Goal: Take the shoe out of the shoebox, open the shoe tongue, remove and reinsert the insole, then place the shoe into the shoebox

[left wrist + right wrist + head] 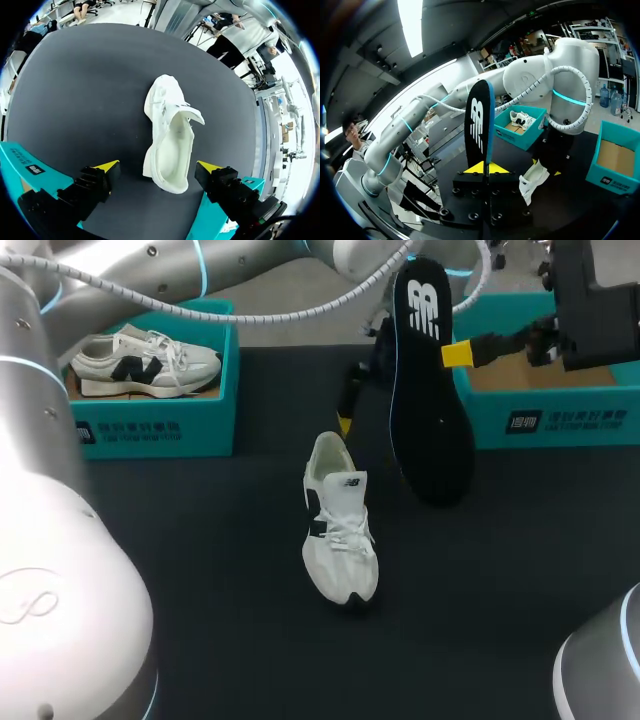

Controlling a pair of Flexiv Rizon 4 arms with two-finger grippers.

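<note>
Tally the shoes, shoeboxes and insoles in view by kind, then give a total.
Shoes: 2, the white shoe on the table and the shoe in the left shoebox
Shoeboxes: 2, the left shoebox and the right shoebox, both teal
Insoles: 1, the black insole, held up above the table
Total: 5

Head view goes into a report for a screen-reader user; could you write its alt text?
The right pincer holds a black insole upright above the black table, beside an open teal shoebox. A white shoe stands mid-table with its tongue lifted; another shoe sits in a second teal shoebox at the left.
</note>
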